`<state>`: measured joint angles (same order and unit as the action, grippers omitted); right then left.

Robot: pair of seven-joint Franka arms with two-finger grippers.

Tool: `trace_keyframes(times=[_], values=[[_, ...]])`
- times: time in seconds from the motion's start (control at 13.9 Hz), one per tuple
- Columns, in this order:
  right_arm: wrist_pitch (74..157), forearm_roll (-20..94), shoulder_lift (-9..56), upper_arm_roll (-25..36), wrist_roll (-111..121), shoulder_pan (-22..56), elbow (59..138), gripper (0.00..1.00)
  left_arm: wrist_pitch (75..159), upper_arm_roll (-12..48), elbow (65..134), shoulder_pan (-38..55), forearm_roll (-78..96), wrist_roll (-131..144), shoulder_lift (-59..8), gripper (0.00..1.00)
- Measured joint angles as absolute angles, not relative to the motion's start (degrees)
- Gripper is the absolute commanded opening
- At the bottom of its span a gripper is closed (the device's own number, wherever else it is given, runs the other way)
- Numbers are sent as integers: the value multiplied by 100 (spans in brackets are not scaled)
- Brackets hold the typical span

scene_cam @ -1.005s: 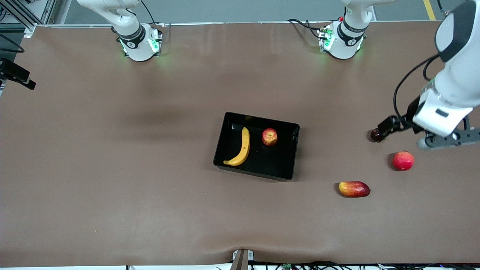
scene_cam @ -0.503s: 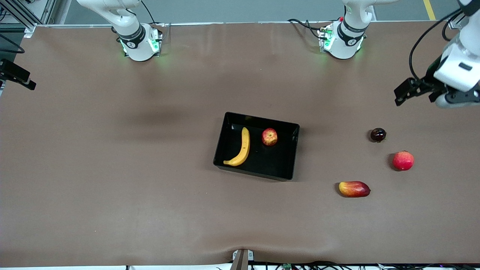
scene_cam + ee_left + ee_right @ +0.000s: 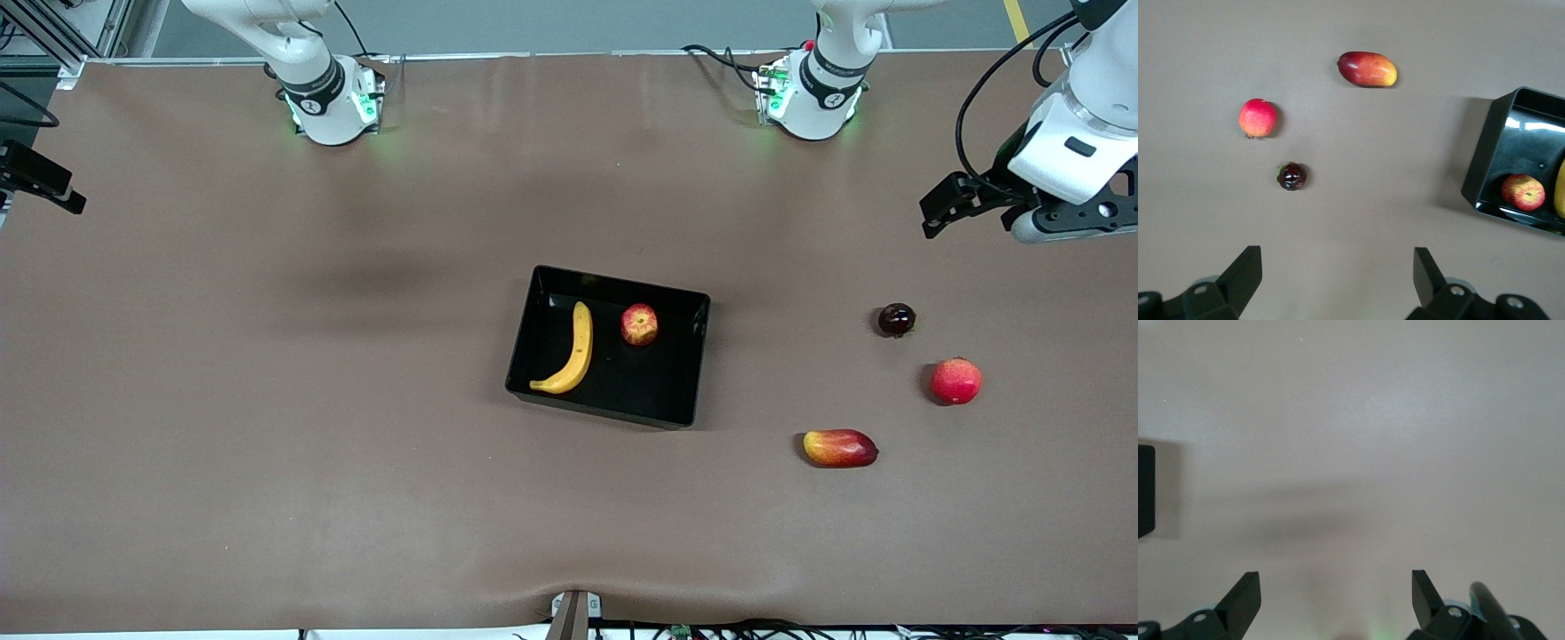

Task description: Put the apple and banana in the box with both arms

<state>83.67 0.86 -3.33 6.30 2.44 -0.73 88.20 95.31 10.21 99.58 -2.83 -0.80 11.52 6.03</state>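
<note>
The black box sits mid-table. The yellow banana and the small red-yellow apple lie inside it, apart from each other. My left gripper is open and empty, up in the air over bare table toward the left arm's end. Its wrist view shows its open gripper, the box's corner, the apple and the banana's edge. My right gripper is open and empty over bare table, with a box edge at the frame's side. It is at the left edge of the front view.
Three loose fruits lie on the table toward the left arm's end: a small dark round one, a red-pink round one and a red-yellow mango-like one. They also show in the left wrist view: dark, red-pink, mango-like.
My left gripper has drawn back toward the arms' bases. The fruits and the box have not moved.
</note>
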Motion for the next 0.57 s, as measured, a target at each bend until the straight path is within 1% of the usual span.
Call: trace_keyframes(times=[0.29, 0.57], values=[[8367, 86, -333, 630, 244, -73, 8820, 100, 9513, 1008, 9904, -286, -69, 1152, 601, 100], [8367, 86, -333, 631, 244, -73, 8820, 100, 9173, 986, 9609, -294, -69, 1152, 495, 100]])
